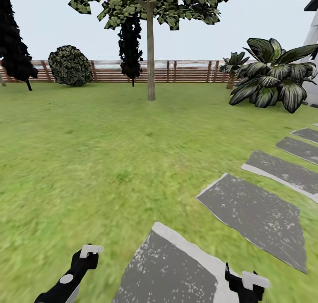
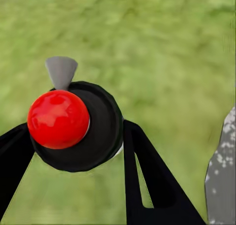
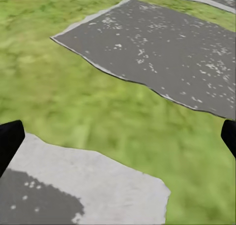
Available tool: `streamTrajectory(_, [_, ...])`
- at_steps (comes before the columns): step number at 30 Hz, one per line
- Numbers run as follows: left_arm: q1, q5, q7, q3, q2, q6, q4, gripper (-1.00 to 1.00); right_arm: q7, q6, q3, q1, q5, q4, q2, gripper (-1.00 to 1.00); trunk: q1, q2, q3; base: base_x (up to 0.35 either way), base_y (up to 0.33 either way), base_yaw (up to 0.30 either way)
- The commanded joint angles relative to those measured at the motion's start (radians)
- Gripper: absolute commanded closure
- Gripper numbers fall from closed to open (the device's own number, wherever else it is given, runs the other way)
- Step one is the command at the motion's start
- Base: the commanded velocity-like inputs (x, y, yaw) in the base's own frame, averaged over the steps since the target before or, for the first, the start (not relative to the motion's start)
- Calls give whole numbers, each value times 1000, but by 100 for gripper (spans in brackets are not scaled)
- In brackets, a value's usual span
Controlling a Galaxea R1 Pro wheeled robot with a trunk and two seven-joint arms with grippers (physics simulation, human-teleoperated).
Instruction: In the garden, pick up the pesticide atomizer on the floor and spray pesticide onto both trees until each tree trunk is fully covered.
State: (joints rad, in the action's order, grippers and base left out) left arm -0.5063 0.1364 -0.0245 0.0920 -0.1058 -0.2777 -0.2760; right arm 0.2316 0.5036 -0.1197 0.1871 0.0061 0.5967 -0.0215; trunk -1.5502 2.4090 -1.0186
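- Where the head view meets its lower edge, the black left hand (image 1: 84, 255) with a white tip rises over the blurry green grass lawn (image 1: 88, 161), and the black right hand (image 1: 247, 282) sits over the nearest grey stepping slab with a pale border (image 1: 176, 272).
- Seen from the left wrist, the left hand (image 2: 73, 151) has its black fingers (image 2: 147, 180) clamped on the black round-bodied pesticide atomizer with a glossy red ball top and grey nozzle (image 2: 73, 124), held above the grass.
- Seen from the right wrist, the right hand's fingers (image 3: 10, 141) stand wide apart with nothing between them.
- Farther on, more grey slabs (image 1: 260, 214) run toward the right.
- A grey-brown tree trunk (image 1: 150, 51) stands well beyond, before the brown slatted wooden fence (image 1: 185, 71).
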Motion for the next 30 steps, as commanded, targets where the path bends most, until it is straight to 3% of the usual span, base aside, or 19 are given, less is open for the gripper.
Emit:
streamTrajectory(1, [0, 0, 0, 0, 0, 0, 0, 100, 0, 0, 0, 0, 0, 0, 0, -100, 0, 0, 0, 340, 0, 0])
streamTrajectory(30, [0, 0, 0, 0, 0, 0, 0, 100, 0, 1, 0, 0, 0, 0, 0, -100, 0, 0, 0, 340, 0, 0])
